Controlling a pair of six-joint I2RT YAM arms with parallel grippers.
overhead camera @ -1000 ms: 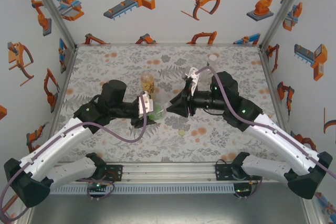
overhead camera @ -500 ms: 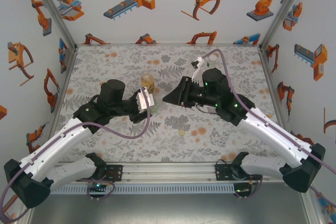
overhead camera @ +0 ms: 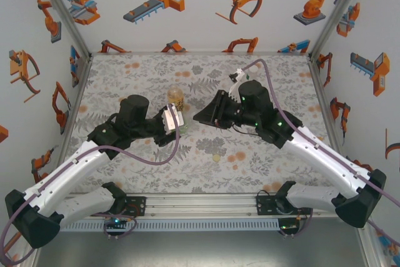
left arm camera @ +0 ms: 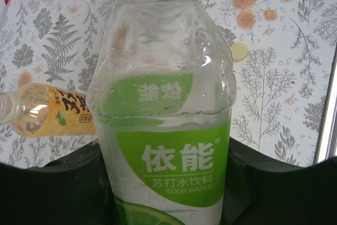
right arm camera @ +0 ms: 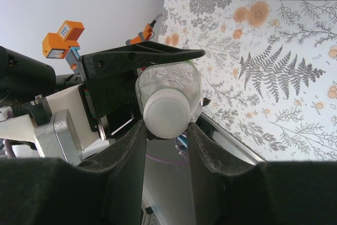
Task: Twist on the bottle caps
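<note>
My left gripper point(left arm camera: 166, 148) is shut on a clear bottle with a green label point(left arm camera: 163, 109), held off the mat; from above the gripper point(overhead camera: 177, 123) sits near the middle. My right gripper point(right arm camera: 166, 125) is shut on a whitish bottle cap point(right arm camera: 167, 110) that sits on this bottle's neck point(right arm camera: 169, 80). From above, the right gripper point(overhead camera: 199, 117) meets the left one end to end. An amber-yellow bottle point(overhead camera: 175, 97) point(left arm camera: 50, 111) stands on the mat just behind the left gripper. A yellowish cap point(overhead camera: 217, 157) point(left arm camera: 238, 51) lies loose on the mat, nearer the front.
The floral mat point(overhead camera: 275, 167) is walled by white panels on three sides. A metal rail point(overhead camera: 200, 204) runs along the near edge between the arm bases. A purple cable point(overhead camera: 169, 154) loops under the left wrist.
The right arm turned its gripper, keeping it shut on the bottle cap. The left gripper kept the bottle at about the same height. Both are nearly still over the last half second.
</note>
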